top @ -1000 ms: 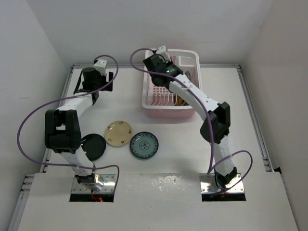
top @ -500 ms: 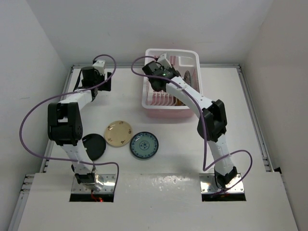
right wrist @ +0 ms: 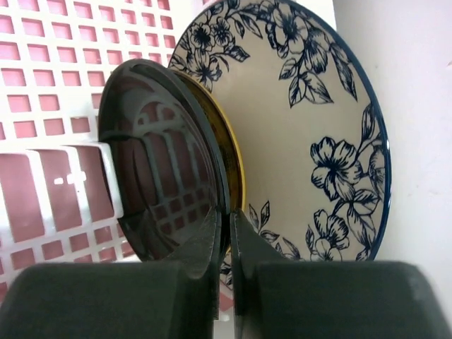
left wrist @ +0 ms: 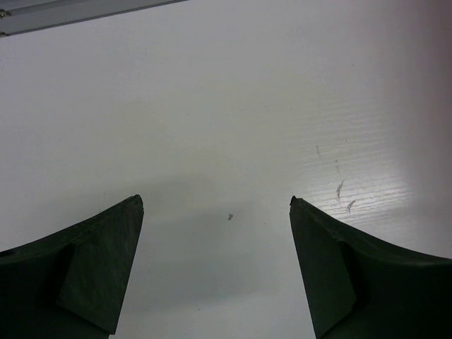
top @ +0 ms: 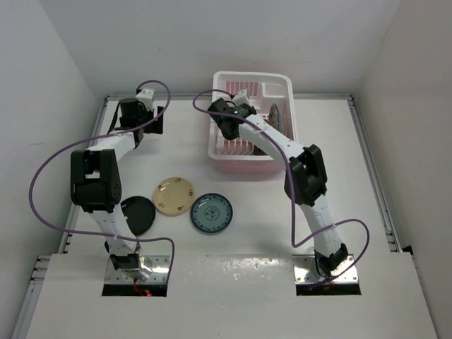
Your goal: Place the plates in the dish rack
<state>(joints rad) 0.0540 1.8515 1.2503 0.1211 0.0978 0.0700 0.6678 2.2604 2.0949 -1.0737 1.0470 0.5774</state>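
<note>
Overhead and wrist views of two robot arms at a white table [top: 282, 233]. The right arm's fingers [right wrist: 239, 236] are clamped on the rim of a glossy black plate [right wrist: 155, 169], held on edge inside the pink-and-white dish rack [top: 251, 74] so that it slots upright beside a yellow-rimmed plate [right wrist: 236, 162] and a white flowered plate [right wrist: 304, 120] (all three stand close together). The left arm's fingers [left wrist: 106, 254] are spread wide over bare table at the far left, holding nothing, apparently parked out of the way. Three more plates lie flat near the front, waiting to be loaded: a black plate [top: 136, 214], a cream plate [top: 174, 195] and a blue-green plate [top: 211, 212].
</note>
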